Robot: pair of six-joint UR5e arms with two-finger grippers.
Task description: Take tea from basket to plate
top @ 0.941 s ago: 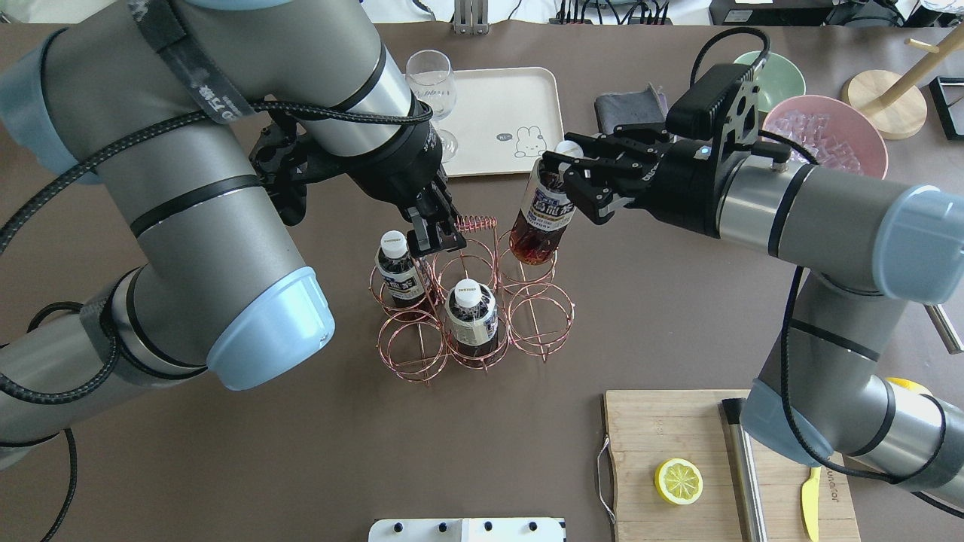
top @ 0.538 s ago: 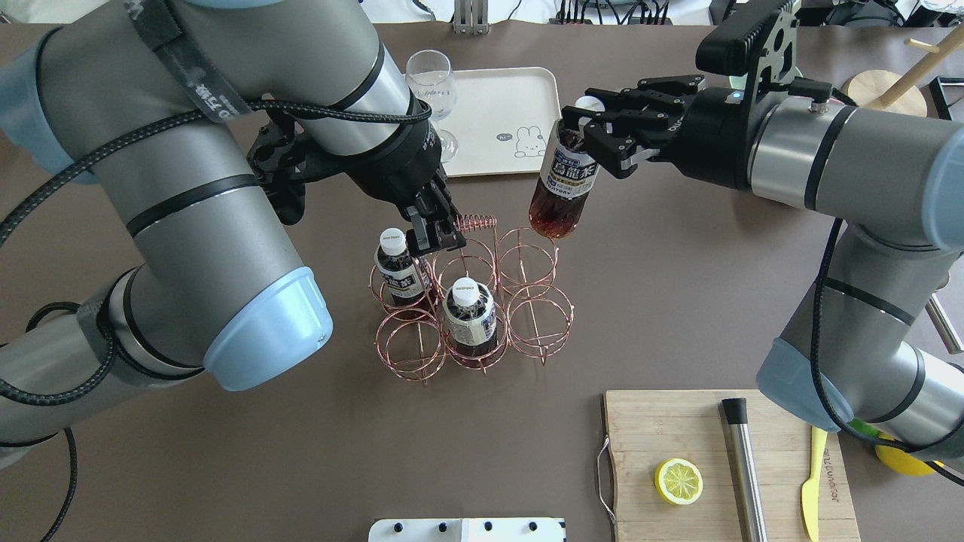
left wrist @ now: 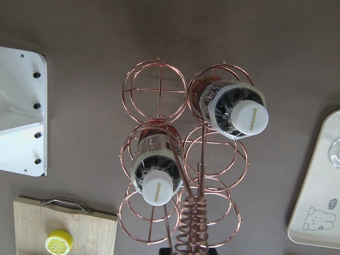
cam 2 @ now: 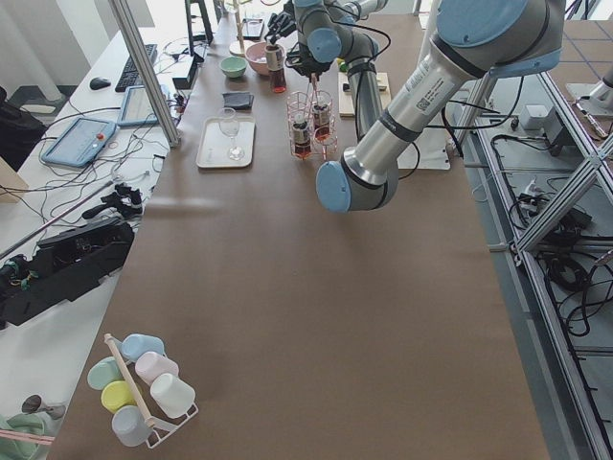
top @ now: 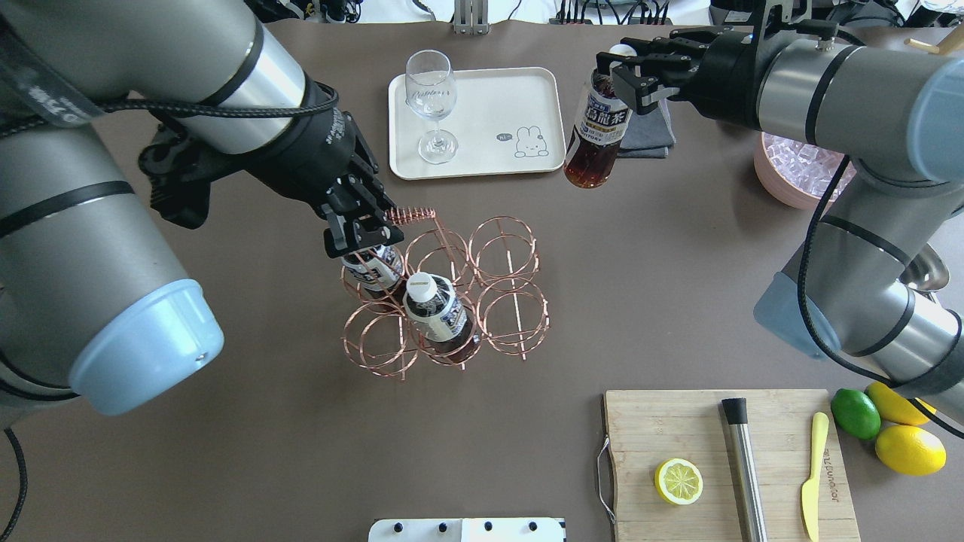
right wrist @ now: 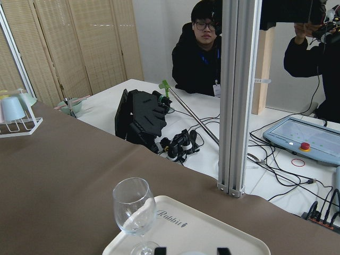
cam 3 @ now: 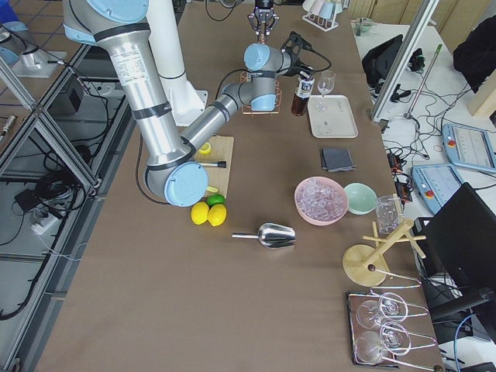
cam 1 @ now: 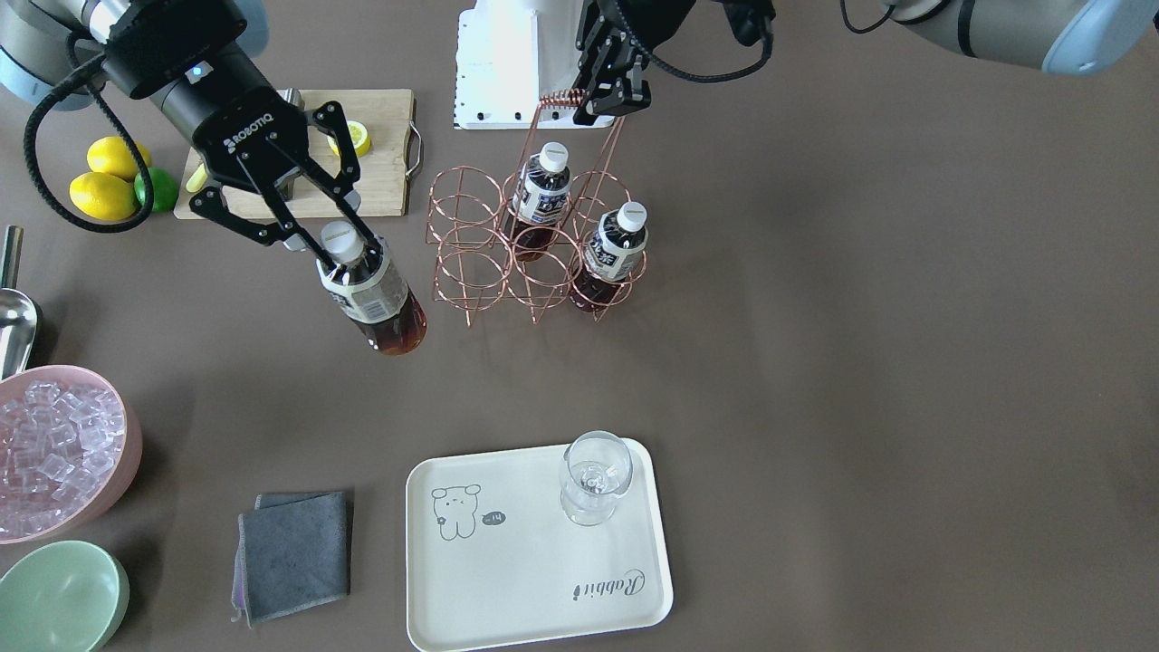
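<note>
My right gripper (top: 616, 69) is shut on the neck of a tea bottle (top: 593, 139), which hangs tilted in the air by the right edge of the cream plate (top: 493, 102). The front view shows that gripper (cam 1: 342, 249) and the tea (cam 1: 378, 308) left of the copper wire basket (cam 1: 466, 263), well short of the plate (cam 1: 525, 561). My left gripper (top: 360, 235) is shut on the basket's coiled handle (top: 413, 217). Two more tea bottles (top: 437, 310) (top: 374, 267) stand in the basket (top: 504, 263). The left wrist view looks down on both (left wrist: 156, 178) (left wrist: 234, 111).
A stemmed glass (top: 431, 98) stands on the plate's left part. A grey cloth (top: 649, 135) and a pink bowl of ice (top: 798, 173) lie right of the plate, and a green bowl (cam 1: 59, 598) is nearby. A cutting board (top: 678, 421) carries a lemon half, a muddler and a knife.
My right gripper has carried the tea up and away from the basket, over to the plate's right edge. My left arm and the basket have shifted a little left.
</note>
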